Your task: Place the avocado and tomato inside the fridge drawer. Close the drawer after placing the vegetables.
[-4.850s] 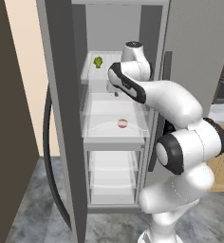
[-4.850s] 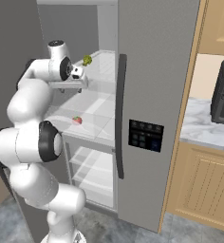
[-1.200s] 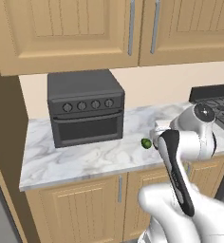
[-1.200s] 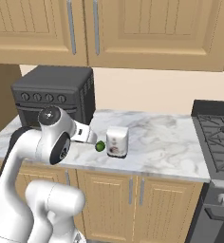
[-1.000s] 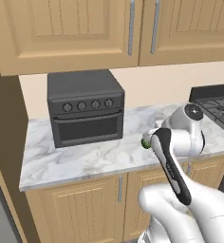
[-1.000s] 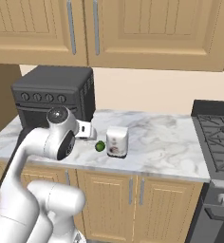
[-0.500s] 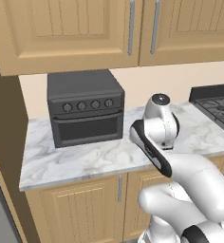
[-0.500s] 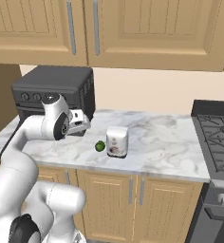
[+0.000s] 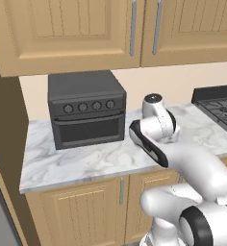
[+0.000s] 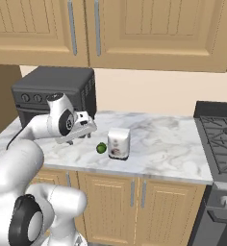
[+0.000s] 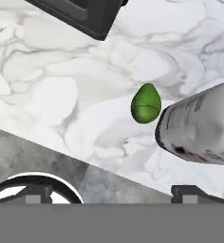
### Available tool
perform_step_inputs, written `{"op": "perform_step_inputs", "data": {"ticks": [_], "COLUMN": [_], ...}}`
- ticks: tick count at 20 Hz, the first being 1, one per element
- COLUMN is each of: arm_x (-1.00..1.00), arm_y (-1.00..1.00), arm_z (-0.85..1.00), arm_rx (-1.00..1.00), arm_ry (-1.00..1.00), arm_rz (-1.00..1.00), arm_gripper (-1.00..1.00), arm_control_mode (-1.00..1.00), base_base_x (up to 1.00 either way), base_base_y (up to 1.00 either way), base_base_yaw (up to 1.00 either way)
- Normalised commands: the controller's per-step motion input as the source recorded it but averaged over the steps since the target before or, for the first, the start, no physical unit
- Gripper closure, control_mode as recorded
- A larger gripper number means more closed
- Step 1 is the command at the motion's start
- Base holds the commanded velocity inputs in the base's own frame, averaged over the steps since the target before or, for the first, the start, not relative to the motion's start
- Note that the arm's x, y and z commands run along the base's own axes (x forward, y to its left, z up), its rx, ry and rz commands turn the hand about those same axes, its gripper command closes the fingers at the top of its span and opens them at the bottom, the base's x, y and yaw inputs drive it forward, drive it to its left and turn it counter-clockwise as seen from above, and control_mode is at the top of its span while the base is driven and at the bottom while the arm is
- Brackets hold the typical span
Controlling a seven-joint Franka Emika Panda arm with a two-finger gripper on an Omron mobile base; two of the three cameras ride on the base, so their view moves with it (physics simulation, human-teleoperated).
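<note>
Now you are on avocado pickup step. Avocado [image 10: 101, 148] lies on marble counter [image 10: 163, 144], near front edge, just beside white canister [image 10: 119, 143]. Gripper [image 10: 84, 129] hovers left of it, jaws wide apart, holding nothing. Next move: bring fingers down astride avocado, clear of canister, then close. Fridge leg comes after.

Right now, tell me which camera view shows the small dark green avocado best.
The hand view: the small dark green avocado lies large and unobstructed on the marble counter, beside a white carton. The right base view shows it tiny. In the left base view the arm covers that spot.
</note>
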Motion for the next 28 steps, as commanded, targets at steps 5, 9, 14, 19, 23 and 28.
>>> {"op": "perform_step_inputs", "data": {"ticks": [5, 9, 14, 19, 23, 28], "arm_x": [0.03, 0.13, 0.0, 0.0, 0.0, 0.04], "arm_y": [-0.18, 0.0, 0.0, 0.0, -0.05, -0.17], "arm_z": [-0.21, -0.06, -0.16, -0.25, -0.11, -0.09], "arm_rx": [-0.03, -0.09, -0.05, -0.02, 0.0, 0.0], "arm_ry": [0.27, 0.15, 0.1, 0.05, 0.0, 0.0], "arm_rz": [0.08, 0.19, 0.16, 0.13, 0.08, 0.1], "arm_gripper": [-1.0, -1.0, -1.0, -1.0, -1.0, -1.0], "arm_control_mode": [-1.0, -1.0, -1.0, -1.0, -1.0, -1.0], "base_base_x": [0.0, 0.0, 0.0, 0.0, 0.0, 0.0], "base_base_y": [0.0, 0.0, 0.0, 0.0, 0.0, 0.0], "base_base_yaw": [0.0, 0.0, 0.0, 0.0, 0.0, 0.0]}}
